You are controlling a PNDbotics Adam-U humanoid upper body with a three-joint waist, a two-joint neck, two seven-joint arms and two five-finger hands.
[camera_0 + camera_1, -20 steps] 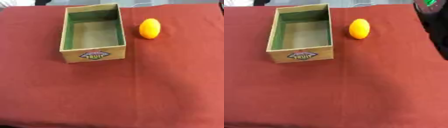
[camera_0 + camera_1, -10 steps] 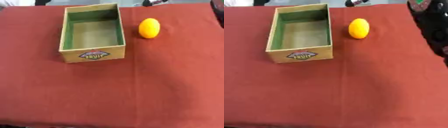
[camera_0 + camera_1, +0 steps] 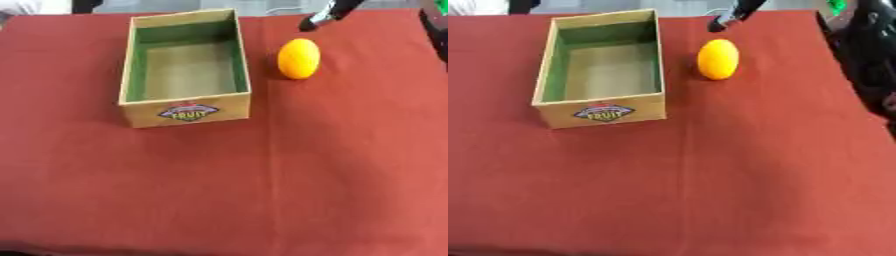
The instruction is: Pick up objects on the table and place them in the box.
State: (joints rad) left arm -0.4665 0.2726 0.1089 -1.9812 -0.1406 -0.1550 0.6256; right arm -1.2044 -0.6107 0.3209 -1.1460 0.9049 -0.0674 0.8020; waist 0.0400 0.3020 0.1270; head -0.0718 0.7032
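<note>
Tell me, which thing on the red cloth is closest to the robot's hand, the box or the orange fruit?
The orange fruit. The right hand reaches in from the top just above it, while the box sits farther left.

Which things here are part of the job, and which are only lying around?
Part of the job:
- orange fruit, on the cloth right of the box
- box, nothing inside
- right hand, fingertip showing above the fruit

Only there:
- red tablecloth
</note>
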